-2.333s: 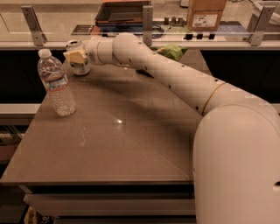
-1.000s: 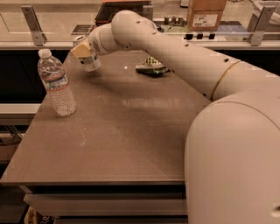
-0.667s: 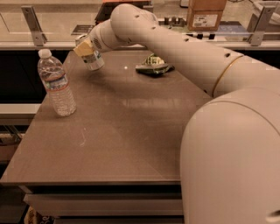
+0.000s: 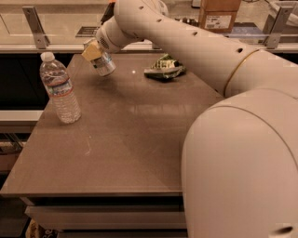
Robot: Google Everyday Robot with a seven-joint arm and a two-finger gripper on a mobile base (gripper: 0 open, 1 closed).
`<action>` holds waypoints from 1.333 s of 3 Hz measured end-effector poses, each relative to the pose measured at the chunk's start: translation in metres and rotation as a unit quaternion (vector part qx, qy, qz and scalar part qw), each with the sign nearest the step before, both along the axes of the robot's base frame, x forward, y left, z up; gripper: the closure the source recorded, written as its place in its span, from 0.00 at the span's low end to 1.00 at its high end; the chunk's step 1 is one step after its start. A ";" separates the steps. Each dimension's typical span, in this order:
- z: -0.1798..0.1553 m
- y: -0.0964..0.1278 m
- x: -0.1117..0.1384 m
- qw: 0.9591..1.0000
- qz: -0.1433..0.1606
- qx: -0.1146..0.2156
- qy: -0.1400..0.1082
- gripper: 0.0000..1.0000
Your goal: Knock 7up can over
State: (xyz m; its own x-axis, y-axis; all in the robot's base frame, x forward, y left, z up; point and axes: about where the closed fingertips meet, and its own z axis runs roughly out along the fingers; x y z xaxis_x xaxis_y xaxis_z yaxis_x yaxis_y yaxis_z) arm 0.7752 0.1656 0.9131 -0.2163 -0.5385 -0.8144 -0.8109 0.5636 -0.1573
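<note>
The 7up can (image 4: 104,65) is a small silver can near the table's back left corner. It is tilted, its top toward the upper left and its base toward the lower right. My gripper (image 4: 92,50) is at the end of the white arm that reaches in from the right. It sits right against the can's upper end and hides the top. I cannot tell whether the can's base touches the table (image 4: 139,135).
A clear water bottle (image 4: 60,90) with a white cap stands upright at the table's left edge, in front of the can. A green foil snack bag (image 4: 163,68) lies at the back middle. A counter with metal rail posts (image 4: 35,25) and a cardboard box (image 4: 219,13) runs behind.
My gripper has moved up and to the right along the back edge. The can has gone with it, from standing upright to tilted. The bottle and bag have not moved.
</note>
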 end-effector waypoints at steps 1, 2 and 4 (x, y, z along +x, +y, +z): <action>-0.010 -0.001 -0.005 1.000 0.004 -0.010 0.020 1.00; -0.022 0.000 -0.011 0.999 0.008 -0.025 0.043 1.00; -0.037 -0.009 -0.024 0.989 0.002 -0.123 0.084 1.00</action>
State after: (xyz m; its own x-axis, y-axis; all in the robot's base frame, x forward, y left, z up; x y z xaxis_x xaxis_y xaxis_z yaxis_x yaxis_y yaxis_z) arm 0.7516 0.1565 0.8757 -0.3348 -0.7176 -0.6107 -0.8400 0.5210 -0.1517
